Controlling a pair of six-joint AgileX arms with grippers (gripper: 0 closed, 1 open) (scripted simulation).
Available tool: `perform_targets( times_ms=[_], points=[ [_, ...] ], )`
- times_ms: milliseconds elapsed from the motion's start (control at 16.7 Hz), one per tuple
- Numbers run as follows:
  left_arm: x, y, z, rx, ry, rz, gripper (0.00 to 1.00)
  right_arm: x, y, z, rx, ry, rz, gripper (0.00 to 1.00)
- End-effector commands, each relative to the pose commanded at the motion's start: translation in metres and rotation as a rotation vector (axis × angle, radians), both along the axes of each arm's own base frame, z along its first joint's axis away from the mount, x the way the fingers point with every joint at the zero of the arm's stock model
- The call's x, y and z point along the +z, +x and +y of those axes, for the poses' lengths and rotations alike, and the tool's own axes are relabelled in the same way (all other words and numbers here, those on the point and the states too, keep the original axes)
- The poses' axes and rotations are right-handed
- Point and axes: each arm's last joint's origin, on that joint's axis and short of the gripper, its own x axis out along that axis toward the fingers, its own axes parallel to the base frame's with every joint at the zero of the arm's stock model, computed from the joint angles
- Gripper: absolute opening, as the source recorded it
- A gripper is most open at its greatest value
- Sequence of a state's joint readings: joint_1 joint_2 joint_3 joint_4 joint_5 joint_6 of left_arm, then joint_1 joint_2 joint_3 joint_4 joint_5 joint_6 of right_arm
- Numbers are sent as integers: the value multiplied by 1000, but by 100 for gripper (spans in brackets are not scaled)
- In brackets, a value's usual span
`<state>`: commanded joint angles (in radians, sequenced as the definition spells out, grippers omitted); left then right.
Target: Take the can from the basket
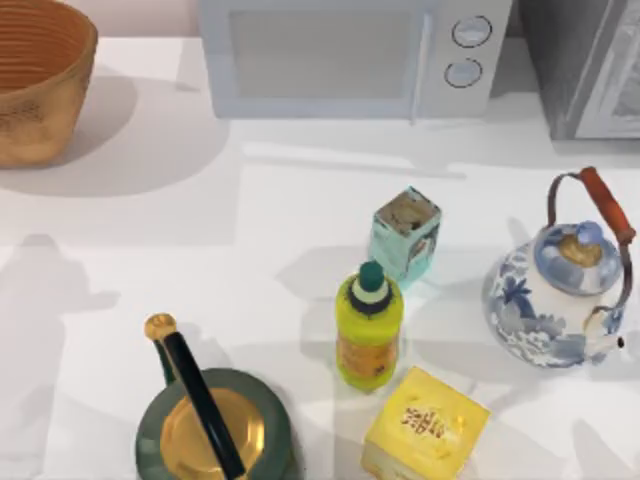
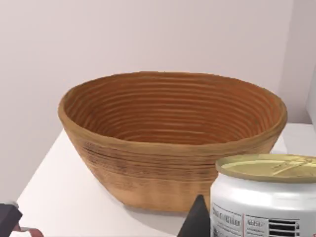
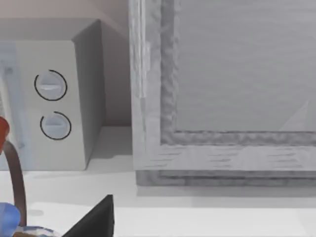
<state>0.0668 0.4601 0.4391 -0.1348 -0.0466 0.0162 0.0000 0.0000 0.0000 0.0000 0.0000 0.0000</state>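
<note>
**One can, out of the basket already**

Far left on the surface (image 1: 150, 250): the basket (image 1: 40, 80), round and woven, up in the back corner. No things to see inside its ribbed walls in the left wrist view.

Next, in the left wrist view: the can (image 2: 264, 197), outside the basket and nearer the camera, upright, gold top level. Just beside its white side, a dark tip of the left gripper (image 2: 196, 221). Cannot tell how wide the left gripper is, or whether it has hold of the can. Cannot tell either whether the can is up in the air or standing on the surface.

About the can: most likely light, with thin metal walls. Stiff enough to hold, but easy to dent with a hard squeeze. Smooth and round, so a bit slippery. Best place to take hold: across the middle of the white side, one pad on each side, not up on the gold rim. Best kept upright.

Further right on the surface, well away from the basket: a green kettle (image 1: 215, 425), a yellow bottle (image 1: 369, 335), a teal carton (image 1: 405, 235), a yellow box (image 1: 425, 425) and a blue and white teapot (image 1: 560, 290).

Far right: the right gripper (image 3: 94, 219), idle near the teapot, facing the big grey cabinet. Cannot tell how wide it is.
</note>
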Motion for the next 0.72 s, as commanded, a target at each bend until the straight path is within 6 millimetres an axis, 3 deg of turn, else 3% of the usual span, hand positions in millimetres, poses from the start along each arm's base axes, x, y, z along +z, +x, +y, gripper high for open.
perform_targets(
  times_ms=[180, 360, 480, 720],
  points=[
    [-49, -21, -6, -43, -3, -91, 0, 0, 0, 0, 0, 0, 0, 100],
    [-83, -27, -9, -88, -7, -139, 0, 0, 0, 0, 0, 0, 0, 100],
    [-95, -27, -11, -109, -9, -154, 0, 0, 0, 0, 0, 0, 0, 100],
    [-97, -27, -11, -113, -10, -157, 0, 0, 0, 0, 0, 0, 0, 100]
  ],
)
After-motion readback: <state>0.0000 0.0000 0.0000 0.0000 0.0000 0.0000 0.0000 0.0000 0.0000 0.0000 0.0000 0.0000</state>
